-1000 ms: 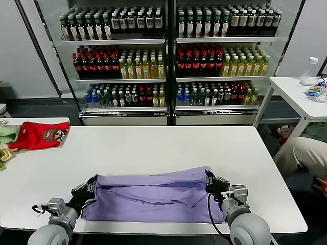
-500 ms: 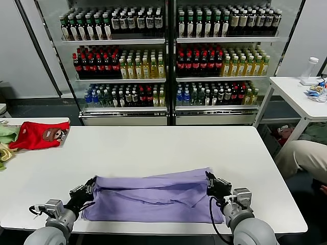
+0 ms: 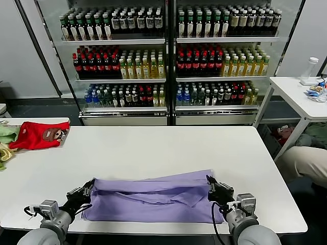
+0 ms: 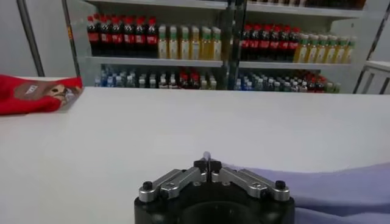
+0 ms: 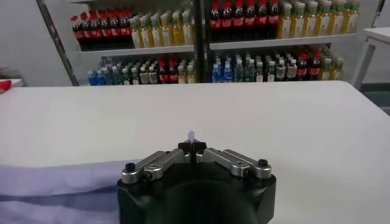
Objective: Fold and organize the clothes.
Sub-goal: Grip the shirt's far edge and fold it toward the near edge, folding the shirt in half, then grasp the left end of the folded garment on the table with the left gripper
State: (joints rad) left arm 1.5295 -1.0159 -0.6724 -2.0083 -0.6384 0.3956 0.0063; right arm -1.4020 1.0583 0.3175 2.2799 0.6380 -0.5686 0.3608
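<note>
The lavender T-shirt lies folded into a long band along the near edge of the white table. My left gripper is shut on the shirt's left end; in the left wrist view a sliver of lavender cloth pokes out between the closed fingertips of the left gripper, and the shirt spreads to one side. My right gripper is shut on the shirt's right end; the right wrist view shows the right gripper pinching a tip of cloth, with the shirt beside it.
A red shirt with a brown print and green and yellow garments lie at the table's far left. Drink shelves stand behind. A person's knee and a side table are at the right.
Both grippers have drawn back toward the table's near edge, pulling the shirt's top fold a little nearer. They stay shut on the cloth.
</note>
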